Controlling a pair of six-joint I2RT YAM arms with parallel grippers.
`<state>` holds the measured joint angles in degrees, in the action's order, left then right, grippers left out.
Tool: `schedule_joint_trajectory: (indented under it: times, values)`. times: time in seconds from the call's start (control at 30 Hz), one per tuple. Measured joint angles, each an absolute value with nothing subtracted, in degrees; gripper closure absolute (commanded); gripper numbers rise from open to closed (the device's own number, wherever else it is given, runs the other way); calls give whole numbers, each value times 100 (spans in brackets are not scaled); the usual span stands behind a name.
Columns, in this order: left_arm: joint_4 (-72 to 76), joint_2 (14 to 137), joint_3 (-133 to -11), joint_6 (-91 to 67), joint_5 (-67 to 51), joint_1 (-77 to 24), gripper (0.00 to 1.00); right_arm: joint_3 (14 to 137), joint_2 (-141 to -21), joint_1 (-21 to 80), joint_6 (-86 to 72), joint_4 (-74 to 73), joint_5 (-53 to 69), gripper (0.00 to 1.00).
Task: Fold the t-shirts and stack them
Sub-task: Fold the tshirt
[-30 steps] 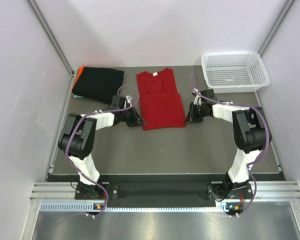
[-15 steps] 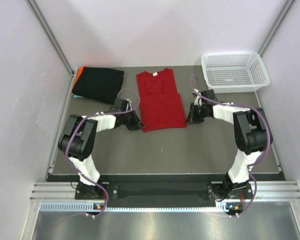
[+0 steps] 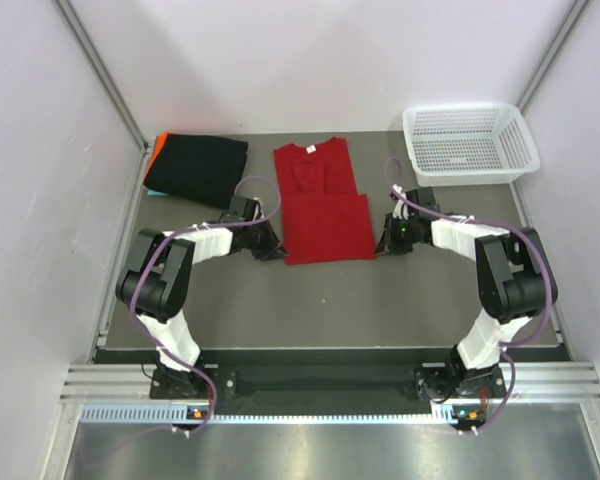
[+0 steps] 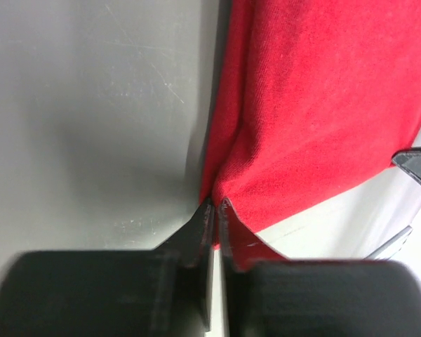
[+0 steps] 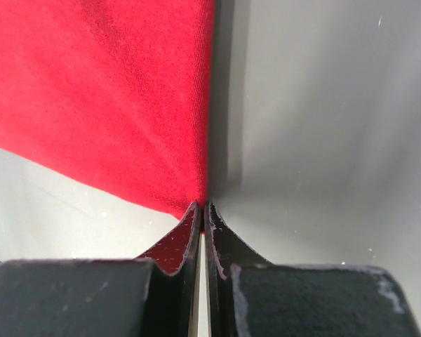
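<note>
The red t-shirt (image 3: 322,205) lies flat mid-table, collar at the far end, sleeves folded in. My left gripper (image 3: 274,249) is shut on its near left corner; in the left wrist view the closed jaws (image 4: 215,205) pinch the red cloth (image 4: 316,105). My right gripper (image 3: 380,243) is shut on the near right corner; in the right wrist view the closed jaws (image 5: 202,206) pinch the red cloth (image 5: 105,91). A folded black t-shirt (image 3: 197,168) lies at the back left, with an orange edge (image 3: 152,157) showing under it. A light-blue edge can be made out under it too.
A white mesh basket (image 3: 468,140) stands at the back right corner. White walls close the table on the left, right and back. Bare dark tabletop (image 3: 320,300) lies between the shirt and the arm bases.
My left gripper has slid right up to the shirt's near left corner. My right arm's elbow has swung outward and its gripper has settled at the near right corner. The shirt stays flat.
</note>
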<state>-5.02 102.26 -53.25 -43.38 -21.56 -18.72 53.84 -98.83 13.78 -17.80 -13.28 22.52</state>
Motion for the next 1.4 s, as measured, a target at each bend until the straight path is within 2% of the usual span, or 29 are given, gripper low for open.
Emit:
schedule_joint_trajectory:
  times: [0.03,0.07,0.13,0.23,0.63,0.73,0.77,0.83,0.93,1.07,1.23,1.4]
  values:
    - [-515,10221,-5328,-4331,-2137,-1881,87,5360,-9863,1378,-1780,-1326,2252,98]
    - [-534,10221,-5332,-4327,-2128,-1885,87,5360,-9861,1378,-1780,-1323,2255,89]
    - [-596,10219,-5358,-4327,-2117,-1890,90,5360,-9861,1378,-1793,-1339,2241,83]
    - [-648,10195,-5358,-4329,-2095,-1892,100,5363,-9859,1378,-1815,-1352,2193,80]
    - [-696,10112,-5256,-4366,-2056,-1898,100,5642,-9863,1378,-1966,-1564,2071,77]
    - [-585,10088,-5172,-4418,-2104,-1898,100,5666,-9863,1378,-1979,-1605,2051,73]
    - [-556,10084,-5151,-4431,-2117,-1898,97,5671,-9863,1378,-1997,-1614,2036,70]
    - [-521,10073,-5120,-4453,-2141,-1903,80,5675,-9863,1378,-2038,-1647,1986,68]
    - [-541,10031,-5113,-4521,-2182,-1931,65,5682,-9863,1378,-2224,-1793,1868,63]
    - [-969,9894,-5212,-4425,-2010,-1979,60,5712,-9863,1376,-2349,-1914,1844,61]
    - [-1815,9972,-6018,-4056,-1466,-1935,62,6250,-9998,1275,-2265,-1896,2067,59]
    - [-1841,10503,-7172,-3710,-1273,-1763,65,7170,-10580,1046,-2095,-1632,2473,57]
